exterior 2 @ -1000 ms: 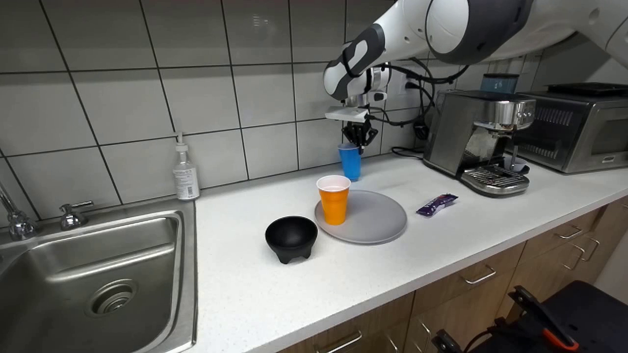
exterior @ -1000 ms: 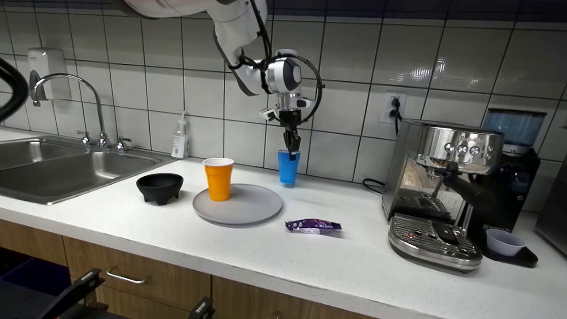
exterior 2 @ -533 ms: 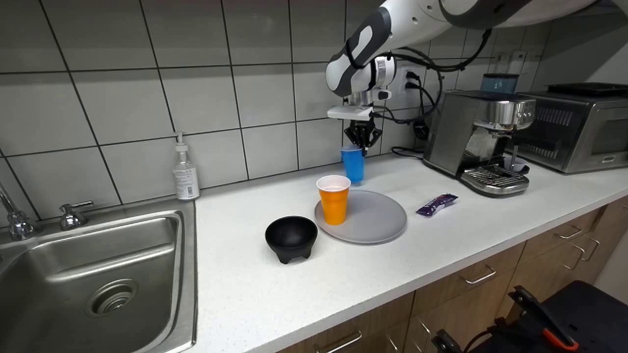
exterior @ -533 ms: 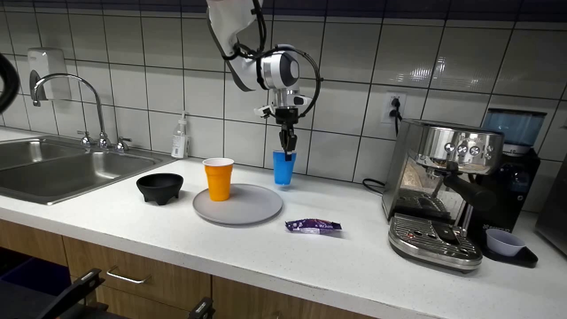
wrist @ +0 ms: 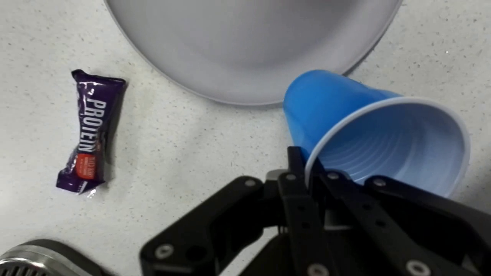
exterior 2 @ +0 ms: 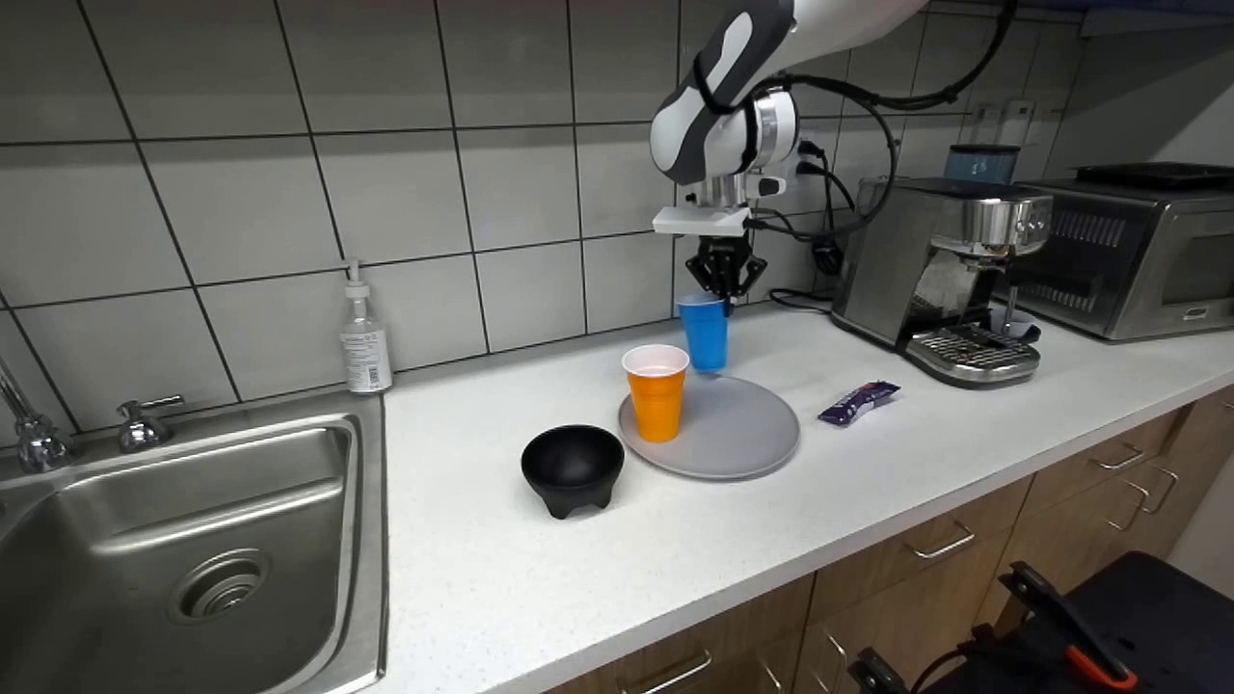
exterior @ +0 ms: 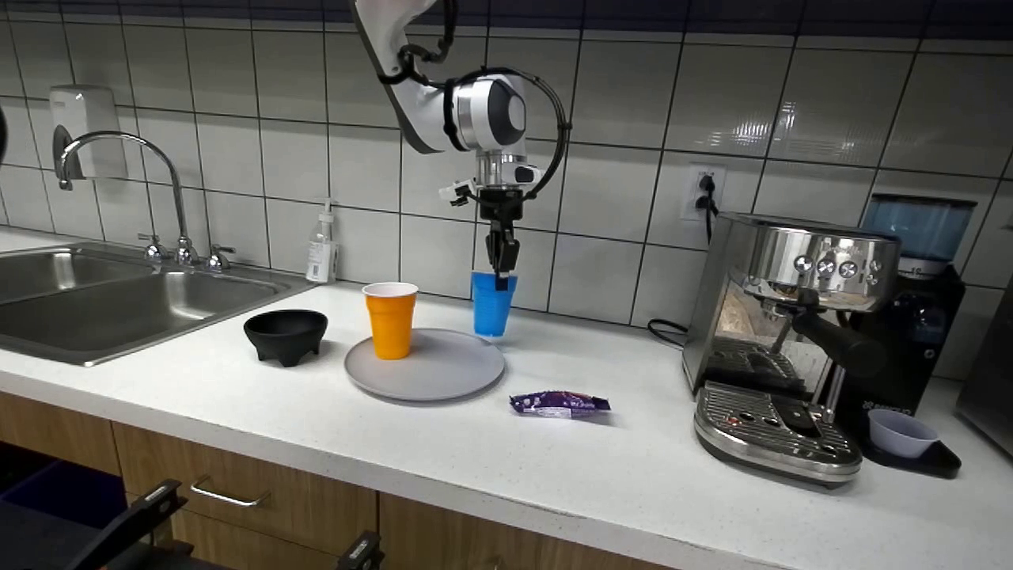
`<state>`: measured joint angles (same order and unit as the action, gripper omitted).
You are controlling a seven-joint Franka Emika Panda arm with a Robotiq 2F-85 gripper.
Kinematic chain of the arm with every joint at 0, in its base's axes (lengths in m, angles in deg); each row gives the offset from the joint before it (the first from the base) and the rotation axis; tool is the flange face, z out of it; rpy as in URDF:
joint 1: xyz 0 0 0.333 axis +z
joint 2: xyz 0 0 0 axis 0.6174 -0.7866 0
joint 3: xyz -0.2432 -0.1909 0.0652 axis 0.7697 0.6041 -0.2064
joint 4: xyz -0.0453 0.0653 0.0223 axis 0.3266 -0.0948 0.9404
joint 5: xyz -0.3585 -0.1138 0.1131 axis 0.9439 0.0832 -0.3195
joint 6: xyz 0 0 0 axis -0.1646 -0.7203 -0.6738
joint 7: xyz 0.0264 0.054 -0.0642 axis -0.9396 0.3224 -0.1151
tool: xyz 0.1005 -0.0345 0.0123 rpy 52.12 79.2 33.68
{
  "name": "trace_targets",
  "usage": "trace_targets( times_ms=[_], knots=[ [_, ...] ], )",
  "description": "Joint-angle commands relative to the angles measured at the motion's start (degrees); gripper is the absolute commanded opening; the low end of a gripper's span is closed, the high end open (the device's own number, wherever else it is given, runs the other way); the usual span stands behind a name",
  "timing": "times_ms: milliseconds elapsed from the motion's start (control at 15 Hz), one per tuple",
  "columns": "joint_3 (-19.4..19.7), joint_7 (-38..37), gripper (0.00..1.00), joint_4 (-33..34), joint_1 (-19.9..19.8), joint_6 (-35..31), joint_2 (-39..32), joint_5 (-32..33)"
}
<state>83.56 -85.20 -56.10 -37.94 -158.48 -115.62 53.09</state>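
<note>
My gripper (wrist: 307, 164) is shut on the rim of a blue cup (wrist: 332, 97) with a pale inside. One finger lies outside the cup wall and one inside. In both exterior views the cup (exterior: 489, 315) hangs nearly upright under the gripper (exterior 2: 725, 306), its base close to the counter; whether it touches is hard to tell. Just in front of it lies a round grey plate (exterior 2: 747, 439), with an orange cup (exterior 2: 657, 403) standing on its sink-side part. The wrist view shows the plate's edge (wrist: 238, 76) beside the blue cup's base.
A purple protein bar (wrist: 90, 126) lies on the counter beside the plate. A black footed bowl (exterior: 285, 334) sits between plate and sink (exterior 2: 362, 540). By the tiled wall stands a soap bottle (exterior 2: 365, 349). On the opposite side is an espresso machine (exterior: 799, 261).
The arm has carried the blue cup away from the tiled wall, toward the plate and the sink side. The gripper has stayed shut on it; the plate, orange cup, bowl and bar have not moved.
</note>
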Motion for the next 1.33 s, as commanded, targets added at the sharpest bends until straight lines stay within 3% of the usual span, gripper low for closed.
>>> trace_targets(
  times_ms=[0,1267],
  knots=[
    [-0.13,1.89,0.01,-8.96,0.41,-1.82,6.47,0.15],
    [0.24,0.61,0.01,-33.66,1.77,-12.98,19.84,1.63]
  ],
)
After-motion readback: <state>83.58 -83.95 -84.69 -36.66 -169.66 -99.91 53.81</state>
